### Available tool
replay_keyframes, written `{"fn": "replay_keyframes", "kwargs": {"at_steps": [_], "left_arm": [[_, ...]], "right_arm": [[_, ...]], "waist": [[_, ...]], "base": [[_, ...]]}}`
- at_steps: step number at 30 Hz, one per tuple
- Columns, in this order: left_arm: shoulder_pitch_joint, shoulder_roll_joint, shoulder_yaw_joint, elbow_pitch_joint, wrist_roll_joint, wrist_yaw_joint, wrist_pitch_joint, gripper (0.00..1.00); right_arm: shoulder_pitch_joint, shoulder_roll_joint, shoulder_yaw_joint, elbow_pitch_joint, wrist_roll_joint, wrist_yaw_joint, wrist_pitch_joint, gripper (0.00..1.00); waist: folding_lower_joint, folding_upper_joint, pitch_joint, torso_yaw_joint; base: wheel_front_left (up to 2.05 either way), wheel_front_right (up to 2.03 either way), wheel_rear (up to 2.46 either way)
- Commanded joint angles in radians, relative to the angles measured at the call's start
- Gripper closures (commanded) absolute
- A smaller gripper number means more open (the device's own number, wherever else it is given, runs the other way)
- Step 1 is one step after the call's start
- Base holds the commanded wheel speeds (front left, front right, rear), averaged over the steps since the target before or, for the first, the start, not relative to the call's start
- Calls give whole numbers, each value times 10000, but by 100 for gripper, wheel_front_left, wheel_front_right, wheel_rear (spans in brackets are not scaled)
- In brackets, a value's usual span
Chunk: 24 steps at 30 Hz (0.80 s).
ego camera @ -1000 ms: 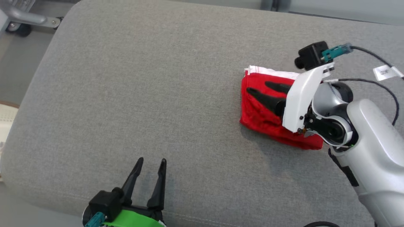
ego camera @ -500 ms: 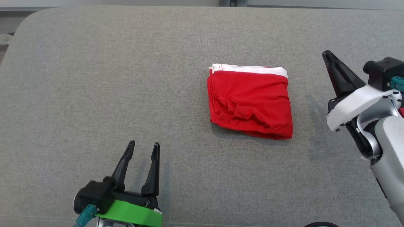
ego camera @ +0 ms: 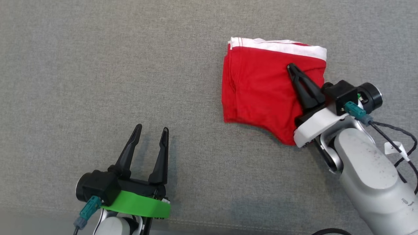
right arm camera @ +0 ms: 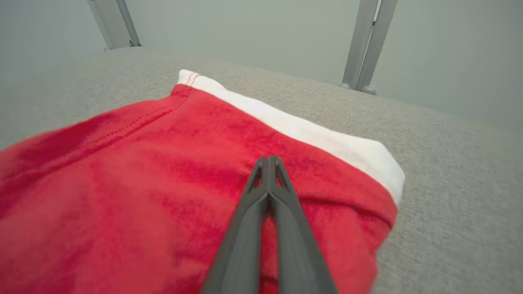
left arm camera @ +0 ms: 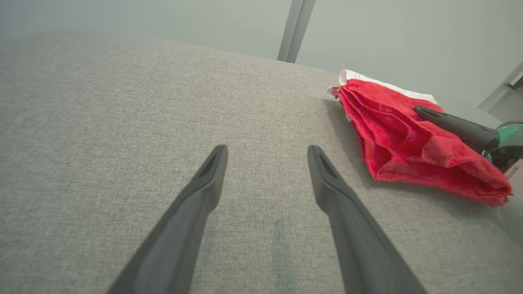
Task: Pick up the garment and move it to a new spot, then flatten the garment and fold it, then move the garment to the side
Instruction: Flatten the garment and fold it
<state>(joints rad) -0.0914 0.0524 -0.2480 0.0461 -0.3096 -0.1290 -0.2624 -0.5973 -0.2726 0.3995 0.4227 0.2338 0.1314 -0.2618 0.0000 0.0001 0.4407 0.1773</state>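
Grey woven upholstery [ego camera: 98, 65] spreads under both of your grippers. Your right gripper [ego camera: 290, 67] has its two dark fingers pressed together into one point, with no cloth showing between them. It lies over the red garment [ego camera: 258, 91], reaching in from the garment's near right corner toward its middle. The fingers rest on the cloth. Seen from the right wrist, the folded garment [right arm camera: 163, 171] spreads beneath that gripper [right arm camera: 268, 159] and out to its left. The white waistband [right arm camera: 310, 134] runs across just beyond the fingertips and off to their right. Past the waistband comes bare upholstery, then two pale metal posts [right arm camera: 365, 45] against a plain wall. Your left gripper [ego camera: 152, 128] has its fingers spread wide with nothing between them, over bare fabric. From its wrist camera, the garment [left arm camera: 392, 130] sits well apart, ahead and off to the right of the left gripper [left arm camera: 267, 149]. The garment's layered folded edges face that gripper, and the right gripper's closed fingers [left arm camera: 449, 122] lie across the top of the cloth.
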Motion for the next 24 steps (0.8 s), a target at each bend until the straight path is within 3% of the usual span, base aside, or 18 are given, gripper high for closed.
{"fn": "replay_keyframes", "kwargs": {"at_steps": [1,7,16,24], "left_arm": [[-151,-7,41,4,53,-29,-25,0],[-190,-15,79,-4,-61,-29,-27,0],[132,-15,88,24,-240,24,-25,0],[204,-14,30,65,-315,39,-25,0]], "right_arm": [[133,61,215,-29,-143,-16,-33,100],[196,182,1231,-192,-377,-8,-27,100],[475,305,1890,-970,-501,-10,-30,100],[382,365,2812,216,-278,-10,-29,100]], "waist": [[0,-1,348,322],[0,-1,252,401],[0,-1,-117,280],[0,-1,-284,253]], "base": [[0,0,0],[0,0,0],[0,0,0],[0,0,0]]}}
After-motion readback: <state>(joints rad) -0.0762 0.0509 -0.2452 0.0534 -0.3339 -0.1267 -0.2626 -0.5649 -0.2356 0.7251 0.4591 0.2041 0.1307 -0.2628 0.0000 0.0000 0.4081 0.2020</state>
